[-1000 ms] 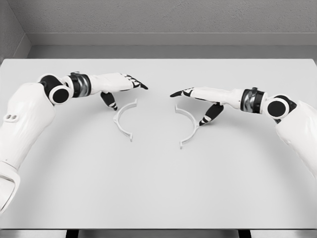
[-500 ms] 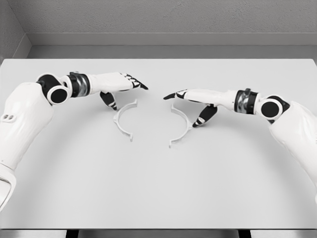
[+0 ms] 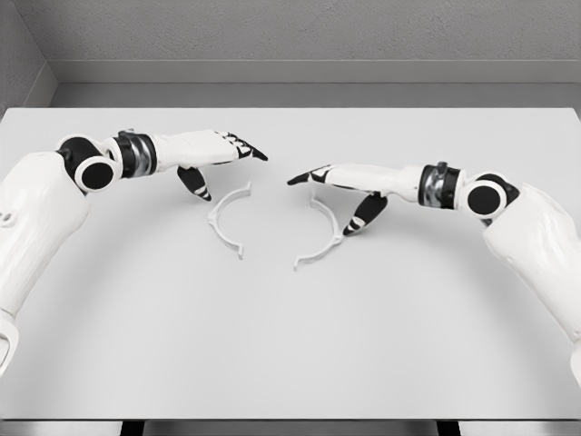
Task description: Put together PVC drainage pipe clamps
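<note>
My single head camera looks down and forward over the flat pale grey tabletop (image 3: 290,363), its far edge short of the grey wall (image 3: 300,32) beyond.

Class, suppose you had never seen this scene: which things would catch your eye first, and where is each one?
Two white clamp halves lie near the middle of the pale table, curved like brackets facing each other: the left clamp half and the right clamp half, set apart. Above them two white hands with black-tipped fingers point at one another, the left hand from the left and the right hand from the right.
</note>
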{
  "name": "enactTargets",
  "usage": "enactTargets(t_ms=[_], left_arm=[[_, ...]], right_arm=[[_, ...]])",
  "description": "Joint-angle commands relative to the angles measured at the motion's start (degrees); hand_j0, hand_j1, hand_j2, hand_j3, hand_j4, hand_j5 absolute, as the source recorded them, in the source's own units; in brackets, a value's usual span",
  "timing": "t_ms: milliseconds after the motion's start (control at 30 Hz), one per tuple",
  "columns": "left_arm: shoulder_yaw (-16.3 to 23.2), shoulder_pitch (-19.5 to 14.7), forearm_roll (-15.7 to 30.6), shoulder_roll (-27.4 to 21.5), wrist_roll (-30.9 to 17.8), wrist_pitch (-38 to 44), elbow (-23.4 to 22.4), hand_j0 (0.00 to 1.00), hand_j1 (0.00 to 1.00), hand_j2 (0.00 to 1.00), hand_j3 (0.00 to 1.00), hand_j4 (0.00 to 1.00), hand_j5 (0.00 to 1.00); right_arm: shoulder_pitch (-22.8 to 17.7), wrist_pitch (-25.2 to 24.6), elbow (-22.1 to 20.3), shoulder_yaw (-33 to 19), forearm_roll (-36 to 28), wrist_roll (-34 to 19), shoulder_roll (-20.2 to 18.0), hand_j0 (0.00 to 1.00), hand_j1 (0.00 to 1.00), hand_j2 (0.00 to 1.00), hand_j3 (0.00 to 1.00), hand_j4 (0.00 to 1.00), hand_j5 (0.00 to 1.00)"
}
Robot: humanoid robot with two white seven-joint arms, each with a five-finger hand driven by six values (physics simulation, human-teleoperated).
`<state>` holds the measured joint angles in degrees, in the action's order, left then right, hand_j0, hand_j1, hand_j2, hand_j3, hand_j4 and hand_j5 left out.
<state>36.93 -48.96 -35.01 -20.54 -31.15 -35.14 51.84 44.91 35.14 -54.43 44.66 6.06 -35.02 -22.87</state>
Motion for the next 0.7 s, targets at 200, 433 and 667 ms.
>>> enactTargets(t_ms=[200, 433, 667], left_arm=[[0.07, 0.00, 0.38, 0.15, 0.03, 0.14, -0.07, 1.00, 1.00, 1.00, 1.00, 1.00, 1.00], [0.33, 0.00, 0.38, 0.50, 0.03, 0.14, -0.07, 1.00, 1.00, 1.00, 1.00, 1.00, 1.00], [0.33, 0.35, 0.38, 0.59, 0.03, 0.14, -0.07, 1.00, 1.00, 1.00, 1.00, 1.00, 1.00]], right_arm=[[0.61, -0.14, -0.07, 0.43, -0.53, 0.02, 0.46, 1.00, 1.00, 1.00, 1.00, 1.00, 1.00], [1.14, -0.14, -0.06, 2.10, -0.53, 0.02, 0.99, 1.00, 1.00, 1.00, 1.00, 1.00, 1.00], [1.32, -0.14, 2.30, -1.94, -0.35, 0.02, -0.33, 1.00, 1.00, 1.00, 1.00, 1.00, 1.00]])
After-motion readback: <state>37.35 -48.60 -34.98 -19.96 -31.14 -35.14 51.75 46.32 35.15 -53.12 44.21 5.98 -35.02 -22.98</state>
